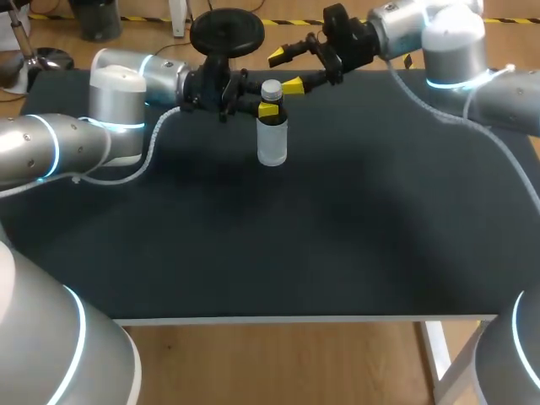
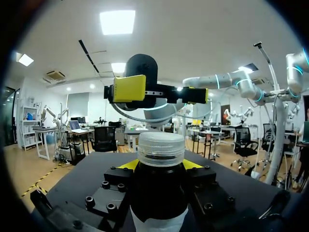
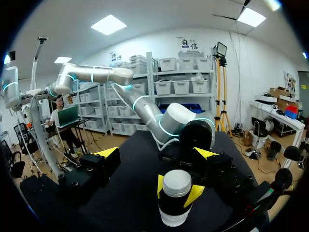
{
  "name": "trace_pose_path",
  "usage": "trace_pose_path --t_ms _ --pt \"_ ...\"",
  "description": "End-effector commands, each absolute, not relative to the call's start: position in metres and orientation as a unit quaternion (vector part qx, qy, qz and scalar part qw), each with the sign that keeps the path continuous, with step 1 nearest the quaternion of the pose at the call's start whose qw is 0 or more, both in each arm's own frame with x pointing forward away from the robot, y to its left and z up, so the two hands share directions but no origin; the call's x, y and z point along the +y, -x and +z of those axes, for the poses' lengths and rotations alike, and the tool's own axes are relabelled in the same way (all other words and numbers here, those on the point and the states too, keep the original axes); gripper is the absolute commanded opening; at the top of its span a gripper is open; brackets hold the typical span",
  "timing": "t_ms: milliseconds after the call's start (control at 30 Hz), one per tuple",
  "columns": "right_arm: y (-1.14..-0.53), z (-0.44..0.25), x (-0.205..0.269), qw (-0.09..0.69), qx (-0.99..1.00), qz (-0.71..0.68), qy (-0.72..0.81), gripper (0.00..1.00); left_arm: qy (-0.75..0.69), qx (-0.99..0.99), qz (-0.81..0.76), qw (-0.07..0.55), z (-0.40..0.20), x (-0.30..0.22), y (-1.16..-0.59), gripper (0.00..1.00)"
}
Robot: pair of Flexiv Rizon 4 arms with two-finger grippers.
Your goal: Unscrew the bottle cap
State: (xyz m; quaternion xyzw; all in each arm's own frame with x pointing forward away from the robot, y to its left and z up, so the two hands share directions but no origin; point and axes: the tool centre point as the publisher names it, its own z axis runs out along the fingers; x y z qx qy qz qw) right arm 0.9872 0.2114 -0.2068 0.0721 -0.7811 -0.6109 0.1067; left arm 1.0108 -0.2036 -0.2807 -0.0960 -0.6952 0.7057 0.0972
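I see the small bottle (image 1: 272, 139) standing upright on the black table (image 1: 337, 245), toward 12 o'clock from the table's middle. Its pale cap (image 1: 271, 89) is on the neck.

The left arm comes in from 9 o'clock. The left gripper (image 1: 268, 110) is closed on the bottle just under the cap. From above, only one yellow tip shows there, at the front of the neck. The left wrist view shows more: both yellow tips, one on each side of the dark neck, holding it between them. The ribbed cap stands free above the fingers.

The right arm comes in from 2 o'clock. The right gripper (image 1: 285, 71) is spread wide and holds nothing. From above, one of its tips is just beside the cap, at about 2 o'clock from it. The other tip is farther off, toward 12 o'clock. I cannot tell whether the near tip touches the cap. The right wrist view shows the top of the cap. There the bottle sits between the lines of the two open fingers, closer to one and apart from the other.
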Motion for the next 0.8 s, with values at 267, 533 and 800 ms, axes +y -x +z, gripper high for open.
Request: trace_pose_path --t_ms 267,533,800 --pt "-0.986 -0.207 0.209 -0.172 -0.773 -0.590 0.157 1.00 0.098 -0.694 0.706 0.100 -0.282 -0.204 -1.014 0.00" --pt "-0.994 -0.214 0.214 -0.164 -0.772 -0.591 0.165 1.00 0.098 -0.694 0.706 0.100 -0.282 -0.204 -1.014 0.00" --pt "-1.002 -0.220 0.216 -0.164 -0.764 -0.598 0.177 1.00 0.098 -0.694 0.706 0.100 -0.282 -0.204 -1.014 0.00"
